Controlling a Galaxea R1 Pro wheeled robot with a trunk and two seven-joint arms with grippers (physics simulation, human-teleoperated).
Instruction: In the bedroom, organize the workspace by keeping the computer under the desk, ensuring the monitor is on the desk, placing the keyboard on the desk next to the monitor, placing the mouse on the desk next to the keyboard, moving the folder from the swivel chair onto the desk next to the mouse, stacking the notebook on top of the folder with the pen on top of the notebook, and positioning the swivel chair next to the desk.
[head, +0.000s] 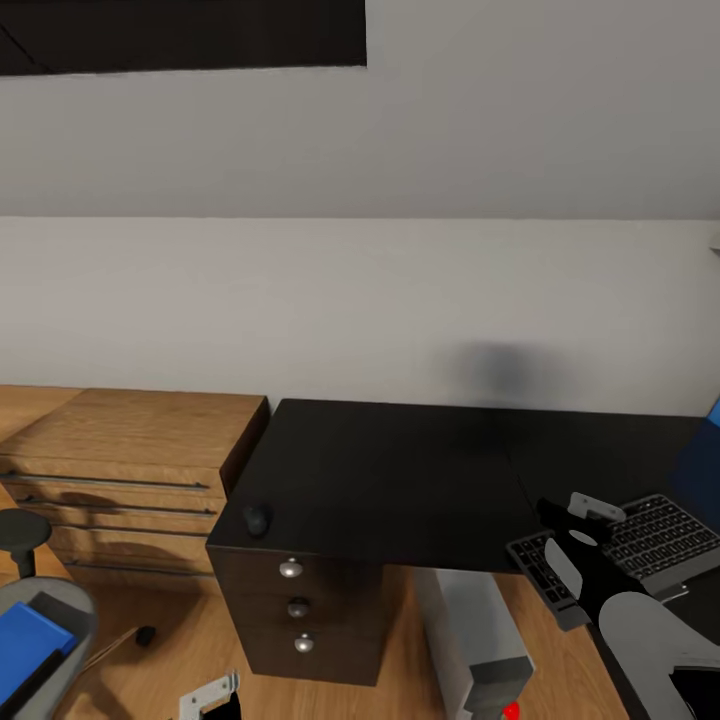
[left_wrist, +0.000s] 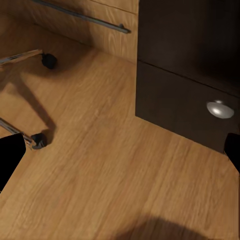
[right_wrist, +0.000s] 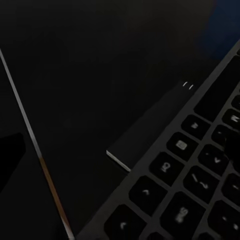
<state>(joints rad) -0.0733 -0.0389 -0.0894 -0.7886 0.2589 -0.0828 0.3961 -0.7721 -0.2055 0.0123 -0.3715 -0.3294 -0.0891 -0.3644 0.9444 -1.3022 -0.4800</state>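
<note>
a light wooden chest of drawers (head: 120, 470) with long thin metal handles stands against the white wall (head: 360, 300). just beside it, to its right, sits a dark brown drawer unit (head: 300, 620) with three round silver knobs (head: 291, 568). a wooden floor (left_wrist: 115, 170) runs below the chest. a dark panel (head: 180, 35) hangs high on the wall above the chest.

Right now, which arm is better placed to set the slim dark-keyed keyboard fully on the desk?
Right. The right gripper is at the slim dark-keyed keyboard, which overhangs the glossy black desk; the left gripper hangs low over the wooden floor.
</note>
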